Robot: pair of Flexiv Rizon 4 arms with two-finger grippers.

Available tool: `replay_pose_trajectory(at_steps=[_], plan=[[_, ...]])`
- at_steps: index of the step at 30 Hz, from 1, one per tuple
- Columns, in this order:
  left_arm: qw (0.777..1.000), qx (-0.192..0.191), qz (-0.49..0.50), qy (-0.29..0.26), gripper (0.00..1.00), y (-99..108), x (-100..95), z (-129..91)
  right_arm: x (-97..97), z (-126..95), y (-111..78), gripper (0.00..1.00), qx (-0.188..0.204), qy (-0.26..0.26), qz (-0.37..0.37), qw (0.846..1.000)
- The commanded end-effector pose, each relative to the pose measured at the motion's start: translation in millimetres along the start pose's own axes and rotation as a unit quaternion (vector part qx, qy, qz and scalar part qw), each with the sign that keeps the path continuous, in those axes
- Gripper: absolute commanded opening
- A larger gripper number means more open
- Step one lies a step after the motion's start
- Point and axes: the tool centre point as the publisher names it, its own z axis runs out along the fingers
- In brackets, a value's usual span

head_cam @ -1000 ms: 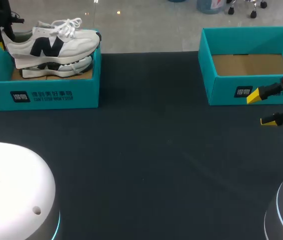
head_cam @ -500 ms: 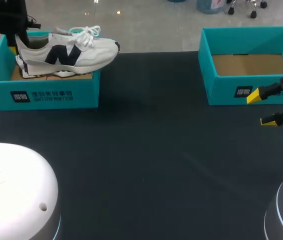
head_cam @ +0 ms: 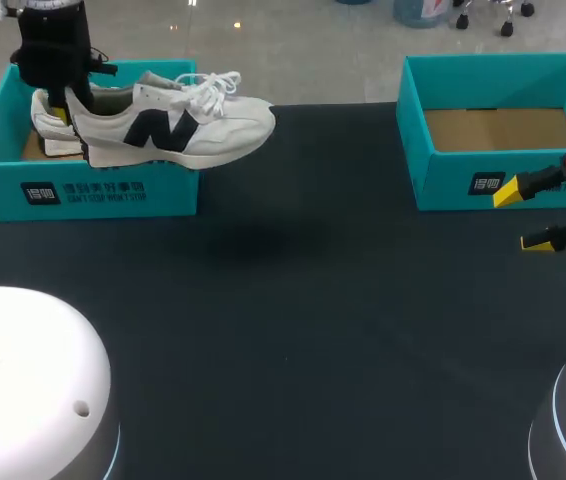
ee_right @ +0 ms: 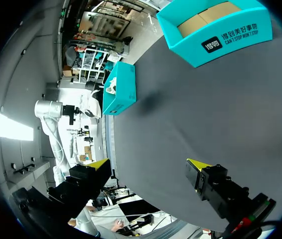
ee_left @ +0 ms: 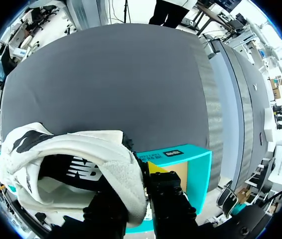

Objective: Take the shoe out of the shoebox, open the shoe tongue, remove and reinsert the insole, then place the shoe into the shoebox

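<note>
- Right gripper [head_cam: 521,217] low over the black table [head_cam: 293,330], just in front of the empty right shoebox [head_cam: 503,130]: fingers spread wide, nothing between them and nothing touched. Same wide gap in the right wrist view [ee_right: 146,167].
- Right arm mostly cut off at the edge of the head view.
- Left gripper [head_cam: 63,100] clamped on the heel of the white shoe [head_cam: 173,125], one finger inside the collar and one outside.
- Shoe held level in the air, heel above the left shoebox [head_cam: 83,185], toe jutting past its right wall over the table.
- From the left wrist, the padded heel [ee_left: 81,164] squeezed between the dark fingers; only one yellow tip [ee_left: 153,167] showing, the other hidden by the shoe.
- Something white [head_cam: 48,145] inside the left shoebox, mostly hidden behind the gripper and shoe, hard to make out.
</note>
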Motion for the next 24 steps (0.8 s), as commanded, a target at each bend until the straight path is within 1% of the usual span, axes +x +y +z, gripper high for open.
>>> replay_pose_trajectory(at_steps=[1,3,23,24], plan=[[1.000,-0.019,0.004,-0.003,0.00,-12,-13.6,-4,-0.3,0,-0.1,1.00,0.000,-0.001,0.000,1.000],[1.000,-0.020,0.008,0.005,0.00,-16,-19.5,-5,-0.3,0,-0.1,1.00,0.000,-0.001,0.000,1.000],[1.000,-0.020,0.008,0.005,0.00,-16,-19.5,-5,-0.3,0,-0.1,1.00,0.000,-0.001,0.000,1.000],[1.000,-0.023,0.004,0.008,0.00,-21,-23.8,-6,-0.3,0,-0.1,1.00,0.000,-0.001,0.000,1.000]])
